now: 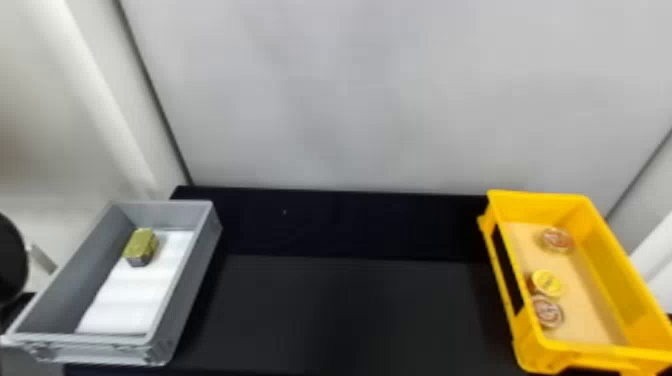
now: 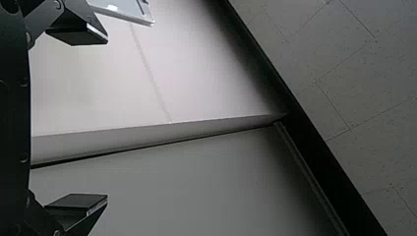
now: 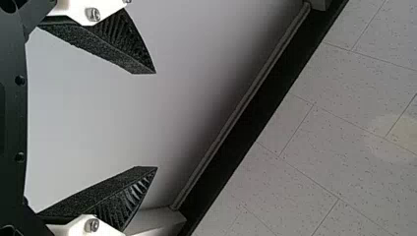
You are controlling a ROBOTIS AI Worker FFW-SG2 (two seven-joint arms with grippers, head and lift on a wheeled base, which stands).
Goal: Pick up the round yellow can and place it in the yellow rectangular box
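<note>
Inside the yellow rectangular box (image 1: 615, 240), at the right of the head view, the round yellow can (image 1: 546, 283) stands close to the box's left wall, between two reddish-brown round cans. My left gripper (image 2: 107, 120) is open in the left wrist view, with nothing between its fingers and a pale wall beyond. In the right wrist view my right gripper (image 3: 156, 120) also stands open and holds nothing, facing wall and ceiling.
A grey box (image 1: 182, 280) at the left holds a yellow-green angular can (image 1: 141, 246) partly on a white sheet (image 1: 132, 300). Between the boxes lies a black table surface (image 1: 350, 315), with a pale wall (image 1: 350, 100) behind.
</note>
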